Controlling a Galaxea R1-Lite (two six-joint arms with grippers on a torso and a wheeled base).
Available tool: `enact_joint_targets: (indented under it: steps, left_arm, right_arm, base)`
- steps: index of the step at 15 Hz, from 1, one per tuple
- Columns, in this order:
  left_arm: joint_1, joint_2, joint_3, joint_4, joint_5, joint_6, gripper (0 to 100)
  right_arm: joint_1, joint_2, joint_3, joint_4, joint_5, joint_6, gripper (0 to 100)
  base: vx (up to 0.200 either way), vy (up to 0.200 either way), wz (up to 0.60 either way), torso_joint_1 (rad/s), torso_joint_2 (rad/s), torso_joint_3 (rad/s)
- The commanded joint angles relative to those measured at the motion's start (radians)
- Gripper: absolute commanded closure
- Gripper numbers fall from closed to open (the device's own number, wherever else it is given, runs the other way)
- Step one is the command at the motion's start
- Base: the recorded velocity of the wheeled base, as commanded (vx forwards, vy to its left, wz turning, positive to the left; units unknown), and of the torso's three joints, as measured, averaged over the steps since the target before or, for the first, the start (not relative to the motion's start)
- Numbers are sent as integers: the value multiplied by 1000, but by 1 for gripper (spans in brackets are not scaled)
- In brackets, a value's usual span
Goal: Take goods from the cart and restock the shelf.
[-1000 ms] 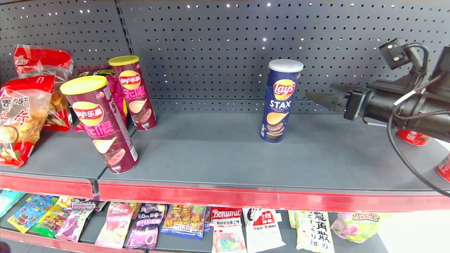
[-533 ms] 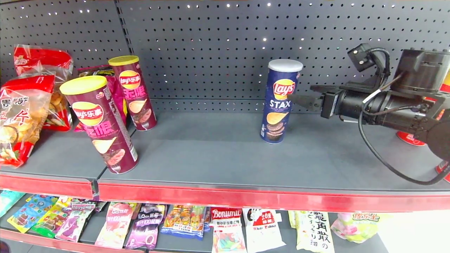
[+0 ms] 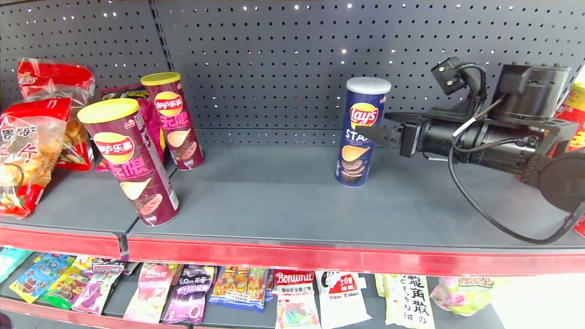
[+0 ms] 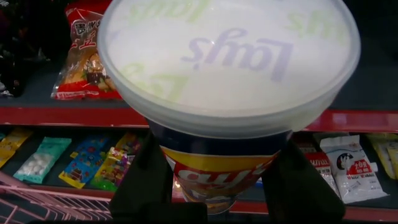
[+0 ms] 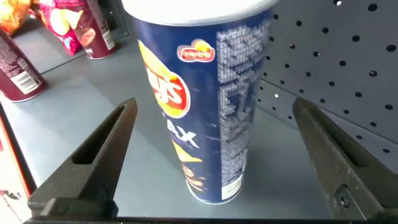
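Right gripper point(image 3: 383, 125) is level with the middle of the blue can point(image 3: 361, 132), coming in from the robot's right. Fingers spread wide: in the head view one crosses the front of the label and the other sits behind the can. In the right wrist view the blue can point(image 5: 199, 106) stands between the two dark fingers point(image 5: 93, 165), with a gap on each side, so I call it released and nothing gripped. I can't quite tell from the head view whether the front finger brushes the label.

The blue can has a grey-white lid and stands upright on the grey shelf point(image 3: 283, 205), toward the back, near the pegboard wall point(image 3: 274, 59).

Left gripper point(image 4: 217, 180) is clenched on a second can point(image 4: 224, 168). Its pale translucent lid point(image 4: 230, 56) is close to the lens, with yellow and blue print below it and a finger on either side of the body. Behind it I see a red-edged shelf front and a corner of the pink cart point(image 4: 37, 205).

Also on the shelf: two maroon cans with yellow lids, the near one point(image 3: 130, 162) at the front edge and the far one point(image 3: 173, 121) behind it. Red snack bags point(image 3: 32, 151) are at the far left, and a red can point(image 3: 573, 119) is at the right edge behind the arm. Flat snack packets point(image 3: 297, 297) lie on the lower shelf.
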Motion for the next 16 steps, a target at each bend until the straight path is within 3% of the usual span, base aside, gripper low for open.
enact_joint_targets:
  steps: [1,12,13,16]
  left_arm:
    - [0,2,0,0,0,0,100]
    - [0,-4,-2,0,13,3,100]
    - [0,-4,1,2,14,3,100]
    - [0,-6,3,2,14,3,100]
  right_arm:
    - [3,-2,-7,0,0,-1,0]
    - [31,87,-115,3,2,-1,0]
    - [31,91,-115,1,0,-4,100]
    - [31,91,-110,1,0,-4,100]
  base:
    - [0,0,0,0,0,0]
    - [0,0,0,0,0,0]
    - [0,0,0,0,0,0]
    - [0,0,0,0,0,0]
